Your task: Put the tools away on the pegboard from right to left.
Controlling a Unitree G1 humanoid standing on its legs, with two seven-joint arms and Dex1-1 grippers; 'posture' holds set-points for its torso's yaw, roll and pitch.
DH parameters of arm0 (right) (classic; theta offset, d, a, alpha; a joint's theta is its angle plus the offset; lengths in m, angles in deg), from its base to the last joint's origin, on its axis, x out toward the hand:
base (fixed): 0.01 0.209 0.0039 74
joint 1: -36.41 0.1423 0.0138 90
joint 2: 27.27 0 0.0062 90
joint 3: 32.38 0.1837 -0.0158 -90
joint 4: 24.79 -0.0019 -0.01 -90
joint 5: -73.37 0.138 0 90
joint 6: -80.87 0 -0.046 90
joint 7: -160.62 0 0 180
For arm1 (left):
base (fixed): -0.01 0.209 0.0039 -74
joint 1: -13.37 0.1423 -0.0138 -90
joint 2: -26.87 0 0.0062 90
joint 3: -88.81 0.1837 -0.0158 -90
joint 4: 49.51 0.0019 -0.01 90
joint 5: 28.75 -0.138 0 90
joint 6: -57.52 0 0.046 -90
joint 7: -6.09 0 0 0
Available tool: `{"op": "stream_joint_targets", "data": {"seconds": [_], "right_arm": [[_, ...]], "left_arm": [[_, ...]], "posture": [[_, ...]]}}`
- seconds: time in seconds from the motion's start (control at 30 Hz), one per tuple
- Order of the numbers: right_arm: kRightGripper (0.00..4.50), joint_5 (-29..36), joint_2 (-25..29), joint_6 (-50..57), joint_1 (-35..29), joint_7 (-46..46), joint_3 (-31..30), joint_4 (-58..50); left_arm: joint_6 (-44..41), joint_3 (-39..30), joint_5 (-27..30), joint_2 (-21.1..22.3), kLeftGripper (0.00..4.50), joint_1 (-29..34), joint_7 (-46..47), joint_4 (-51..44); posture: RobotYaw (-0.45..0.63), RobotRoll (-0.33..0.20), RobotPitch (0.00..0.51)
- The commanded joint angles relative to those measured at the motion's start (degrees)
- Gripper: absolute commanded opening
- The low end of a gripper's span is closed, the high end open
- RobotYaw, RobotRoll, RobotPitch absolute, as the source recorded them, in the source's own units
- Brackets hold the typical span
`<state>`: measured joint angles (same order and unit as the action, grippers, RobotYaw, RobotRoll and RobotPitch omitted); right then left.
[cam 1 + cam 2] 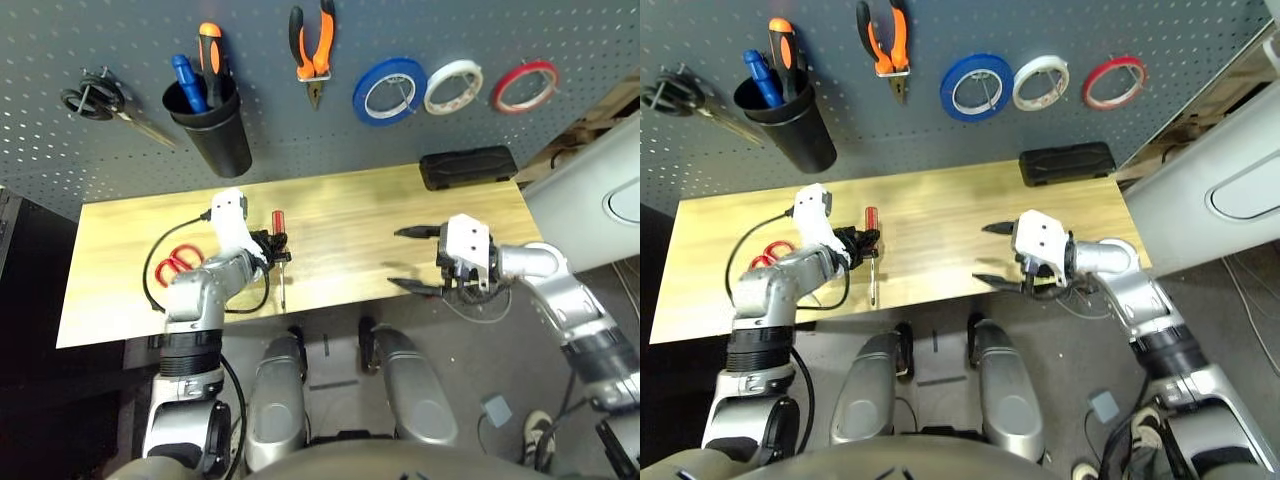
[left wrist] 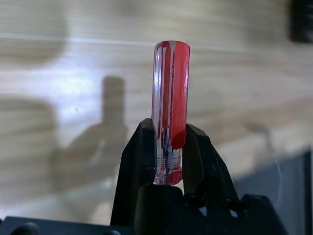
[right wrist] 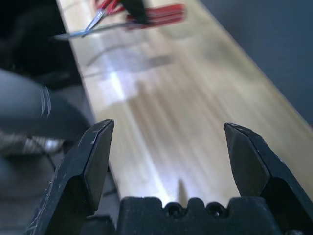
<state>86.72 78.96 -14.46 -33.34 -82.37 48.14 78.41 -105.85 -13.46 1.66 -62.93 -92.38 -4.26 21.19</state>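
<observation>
My left gripper (image 1: 272, 245) is shut on the red-handled screwdriver (image 1: 278, 221); in the left wrist view its black fingers (image 2: 139, 156) pinch the lower part of the clear red handle (image 2: 170, 93). The shaft points toward the table's near edge. The red-handled scissors (image 1: 178, 262) lie on the table just left of that arm. My right gripper (image 1: 415, 258) hangs open and empty at the near edge, right of centre. On the pegboard (image 1: 300, 150) hang the orange-and-black pliers (image 1: 313, 45) and the red tape ring (image 1: 524, 86).
A black cup (image 1: 215, 125) on the board holds a blue and an orange screwdriver. Black-handled scissors (image 1: 100, 100) hang at far left; blue tape (image 1: 389, 90) and white tape (image 1: 453, 87) hang beside the red ring. A black case (image 1: 468, 166) sits at the table's (image 1: 350, 210) back right.
</observation>
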Motion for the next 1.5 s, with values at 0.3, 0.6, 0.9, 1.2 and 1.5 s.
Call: {"op": "stream_joint_targets", "data": {"seconds": [0.3, 0.6, 0.9, 1.2, 1.5], "right_arm": [[4.5, 13.39, -1.12, 7.06, 9.14, -8.56, 10.57, 8.33], [4.5, 21.48, -1.29, 14.82, 12.61, -9.49, 16.71, 4.12], [4.5, 23.21, -3.5, 17.53, 12.23, -6.06, 18.45, -0.11], [4.5, 23.23, -4.33, 17.03, 9.8, -5.2, 18.95, -1.56], [4.5, 23.45, -4.9, 16.53, 8.47, -4.95, 19.15, -1.57]], "left_arm": [[-10.25, -21.18, 21.46, 6.88, 0.81, -12.0, -11.86, -9.04], [-0.77, -26.66, 25.89, 10.43, 0.81, -30.25, -9.14, 3.86], [25.79, -21.51, 14.37, 7.52, 0.81, -35.86, -4.99, 16.53], [52.32, -13.58, 0.06, 5.01, 0.81, -36.31, -5.01, 28.65], [58.06, -5.78, -5.76, 5.58, 0.81, -31.79, -8.88, 29.47]], "posture": [[0.12, 0.0, 0.113], [0.07, 0.0, 0.075], [0.04, 0.0, 0.062], [0.02, 0.0, 0.071], [0.02, 0.0, 0.095]]}}
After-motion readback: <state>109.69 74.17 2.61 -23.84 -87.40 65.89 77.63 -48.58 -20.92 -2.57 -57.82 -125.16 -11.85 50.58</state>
